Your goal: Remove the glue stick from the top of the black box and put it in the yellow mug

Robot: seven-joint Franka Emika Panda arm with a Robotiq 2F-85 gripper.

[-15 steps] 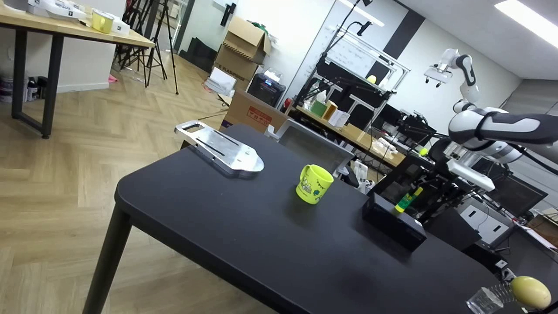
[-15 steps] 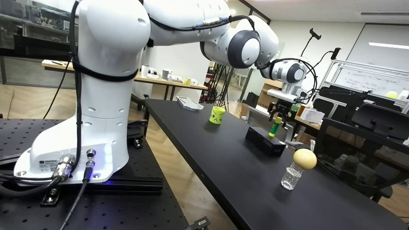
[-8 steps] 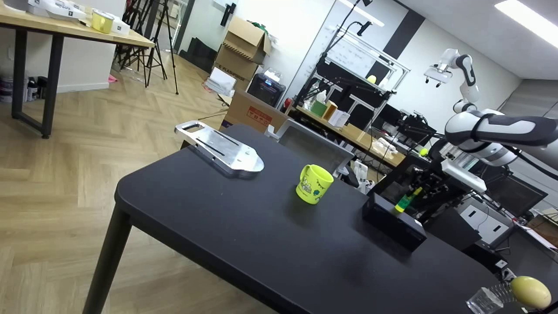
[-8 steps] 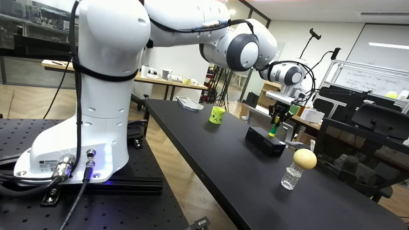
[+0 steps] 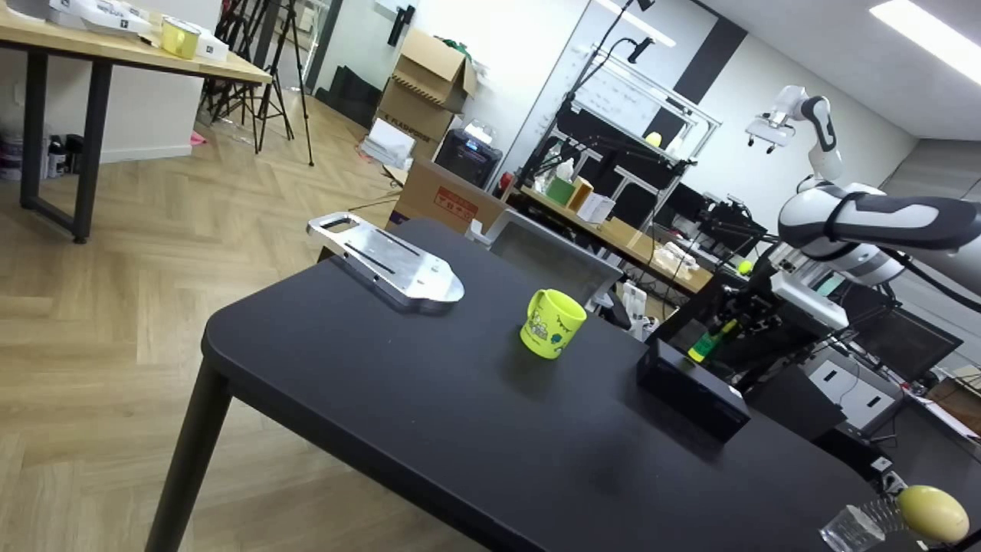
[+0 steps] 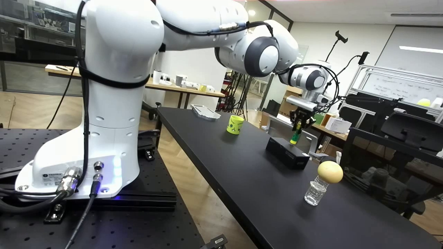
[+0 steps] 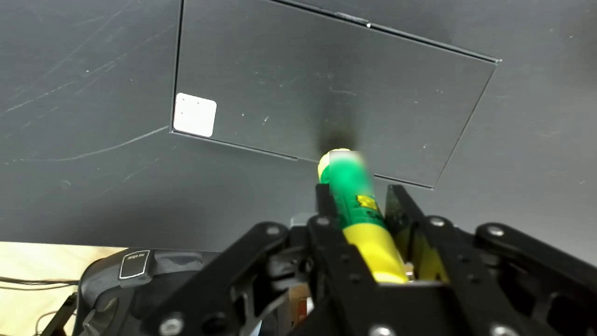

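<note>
Glue stick [image 7: 357, 210] in the grip, folks, and the wrist view tells it best! It runs lengthwise down the middle of the gripper [image 7: 359, 190], the jaws pinching it, 1 of the 2 black fingers [image 7: 325, 205] on each side. Yellow end back toward the palm, green body in the middle, a yellow rim out at the tip! And where is it? Right at the top of the black box [image 6: 286, 154]: in both exterior views its lower end shows by the box's back edge. Any sliver of gap beneath? Too small to tell! There's a white label [image 7: 195, 115] in 1 corner of the box's top, too.

Across the black table [image 5: 429, 383], the yellow mug [image 5: 552, 323] stands upright, well apart from the box, handle and printed side on view. Beyond it, a flat silver plate [image 5: 391, 261] lies near the table's end. Opposite way from the box, a pale yellow ball [image 6: 330, 172] sits above a clear jar [image 6: 315, 192]. And over it all, the white arm [image 6: 204, 26] reaches out, its wrist above the box!
</note>
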